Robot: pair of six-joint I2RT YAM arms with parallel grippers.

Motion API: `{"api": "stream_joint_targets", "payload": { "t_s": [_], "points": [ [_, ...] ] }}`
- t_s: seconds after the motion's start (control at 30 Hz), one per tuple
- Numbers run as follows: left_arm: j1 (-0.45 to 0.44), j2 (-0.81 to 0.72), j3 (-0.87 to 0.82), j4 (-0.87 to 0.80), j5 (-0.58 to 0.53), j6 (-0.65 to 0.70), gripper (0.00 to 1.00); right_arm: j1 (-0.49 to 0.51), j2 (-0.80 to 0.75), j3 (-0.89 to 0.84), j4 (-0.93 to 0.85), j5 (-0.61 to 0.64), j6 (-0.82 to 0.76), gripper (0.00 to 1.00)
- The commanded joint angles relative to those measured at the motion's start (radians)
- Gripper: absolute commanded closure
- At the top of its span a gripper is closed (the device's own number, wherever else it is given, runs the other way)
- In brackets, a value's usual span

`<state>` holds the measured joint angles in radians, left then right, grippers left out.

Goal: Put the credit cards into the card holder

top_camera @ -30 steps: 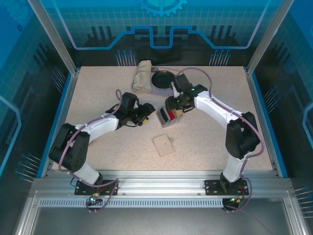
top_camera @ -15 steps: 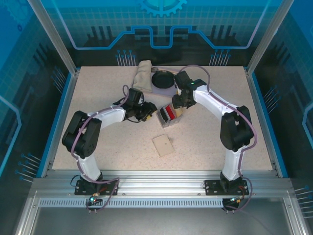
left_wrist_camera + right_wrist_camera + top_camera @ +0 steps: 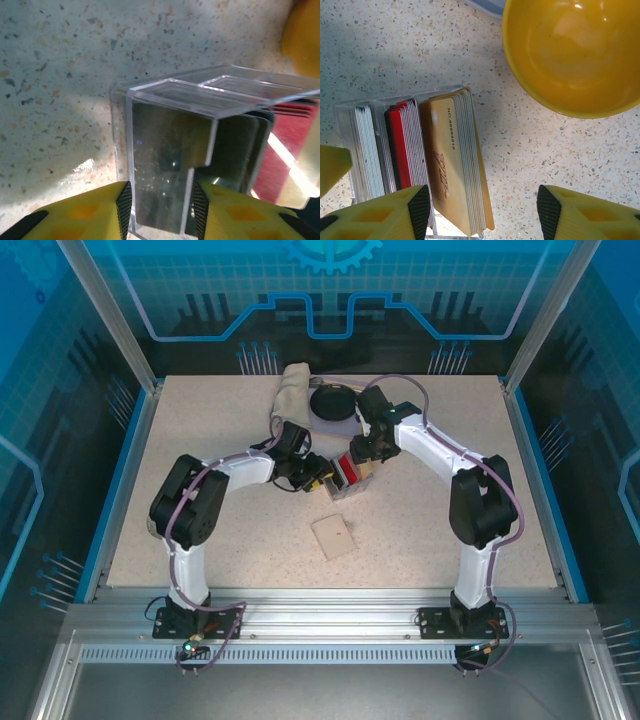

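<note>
Edgewise, credit cards (image 3: 447, 165) upright in clear box (image 3: 165, 95)

White arms (image 3: 240, 472), black joints, lilac cables, yellow-fingered hands (image 3: 161, 210) (image 3: 482, 210)

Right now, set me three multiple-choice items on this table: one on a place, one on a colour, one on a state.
1. The card holder lies
A. on the bare table, nearer the arm bases than the clear box
B. inside the clear box
C. on top of the clear box

2. The cards in the clear box's middle compartment are
A. green
B. blue
C. red

3. The right gripper is
A. shut on a card
B. open
C. shut on the box wall

Key:
1 A, the top view shows it alone on the table.
2 C, red cards stand between grey-white cards and gold cards.
3 B, its fingers stand wide apart, gripping nothing.
</note>
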<state>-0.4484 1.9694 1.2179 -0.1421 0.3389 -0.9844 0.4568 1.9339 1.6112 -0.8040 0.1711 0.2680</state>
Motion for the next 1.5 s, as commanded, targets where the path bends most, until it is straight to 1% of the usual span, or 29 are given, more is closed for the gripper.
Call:
{"api": "stream_joint_targets", "payload": {
  "t_s": [0.0, 0.1, 0.33, 0.53, 0.73, 1.07, 1.27, 1.47],
  "points": [
    [-0.013, 0.029, 0.030, -0.034, 0.032, 0.021, 0.56, -0.011, 0.022, -0.001, -0.027, -0.025, -0.006, 0.39],
    [-0.015, 0.024, 0.005, -0.029, 0.028, 0.027, 0.56, -0.006, 0.025, -0.001, -0.038, -0.025, -0.008, 0.38],
    [-0.015, 0.023, -0.021, -0.069, 0.013, 0.075, 0.62, 0.009, 0.036, 0.025, -0.068, -0.007, -0.036, 0.37],
    [-0.015, 0.023, -0.034, -0.067, 0.008, 0.081, 0.62, 0.012, 0.043, 0.044, -0.075, 0.008, -0.049, 0.37],
    [-0.015, 0.026, -0.017, -0.090, 0.002, 0.098, 0.62, 0.014, 0.051, 0.075, -0.088, 0.029, -0.093, 0.36],
    [-0.014, 0.029, -0.003, -0.116, -0.004, 0.126, 0.63, 0.037, 0.130, 0.153, -0.140, 0.048, -0.146, 0.36],
    [-0.015, 0.028, 0.003, -0.126, -0.004, 0.139, 0.63, 0.054, 0.175, 0.186, -0.151, 0.141, -0.142, 0.37],
    [-0.015, 0.026, 0.009, -0.144, -0.008, 0.158, 0.64, 0.057, 0.206, 0.186, -0.146, 0.179, -0.153, 0.37]
  ]
}}
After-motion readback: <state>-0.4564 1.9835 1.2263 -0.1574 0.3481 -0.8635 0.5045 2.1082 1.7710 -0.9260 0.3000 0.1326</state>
